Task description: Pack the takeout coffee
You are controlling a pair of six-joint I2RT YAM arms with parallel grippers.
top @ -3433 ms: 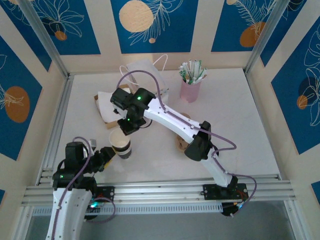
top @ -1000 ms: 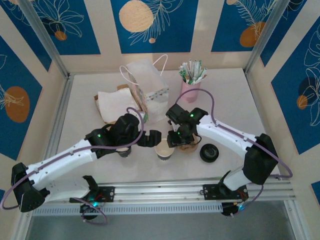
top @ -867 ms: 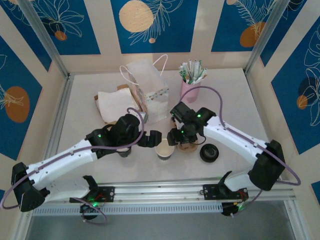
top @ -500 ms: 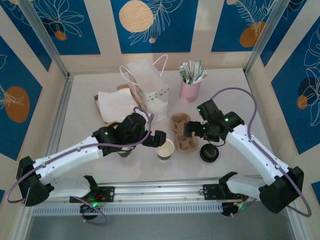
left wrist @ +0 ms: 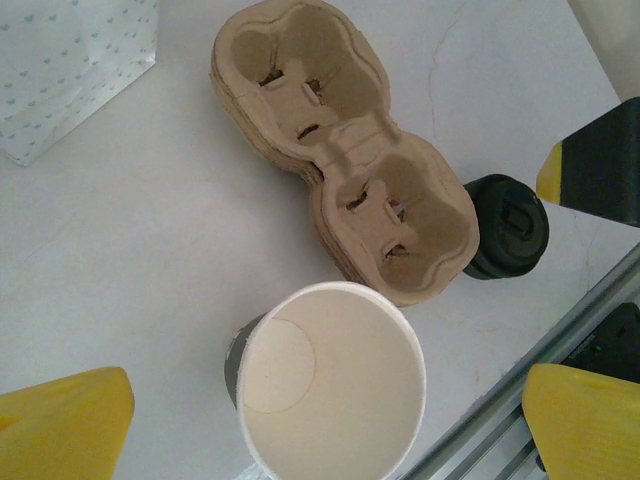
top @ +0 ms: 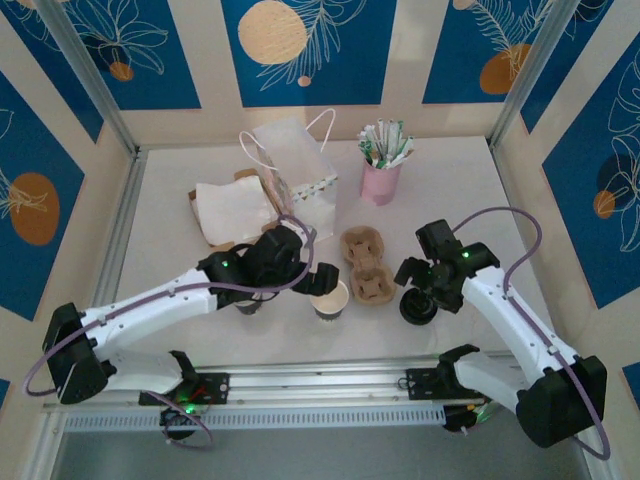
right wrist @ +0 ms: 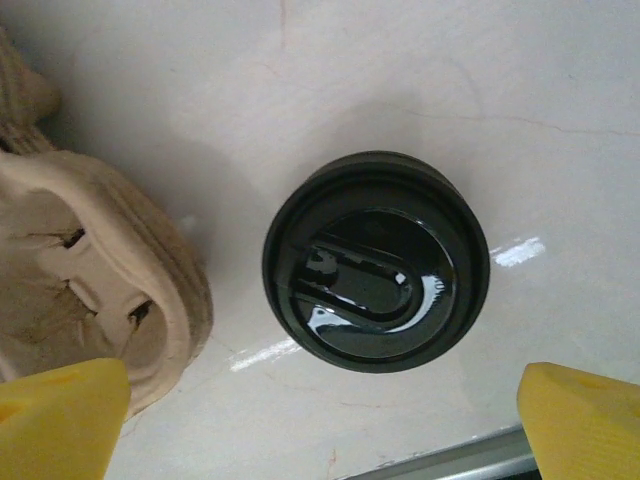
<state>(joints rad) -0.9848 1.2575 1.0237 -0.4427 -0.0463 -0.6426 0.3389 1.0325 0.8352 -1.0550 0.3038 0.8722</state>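
Observation:
A lidless paper cup [top: 329, 299] with a white inside [left wrist: 330, 390] stands upright at the near middle of the table. My left gripper [top: 324, 283] is open, with its yellow fingertips [left wrist: 60, 420] on either side of the cup and clear of it. A loose black lid [right wrist: 375, 260] lies flat on the table to the right [top: 418, 307]. My right gripper [top: 421, 288] hangs open just above it, holding nothing. The takeout coffee is in view. A dark cup [top: 247, 303] is mostly hidden under my left forearm, and its top does not show.
A brown two-cup carrier [top: 365, 265] lies between the lidless cup and the lid [left wrist: 340, 150]. A white paper bag [top: 300, 185] stands behind it. A pink cup of sachets [top: 381, 178] is at the back, napkins [top: 228, 210] at the back left. The metal rail [top: 320, 378] runs along the near edge.
My right gripper left the cup carrier, swung right over the black lid and opened wide. My left gripper edged right, closer to the lidless cup.

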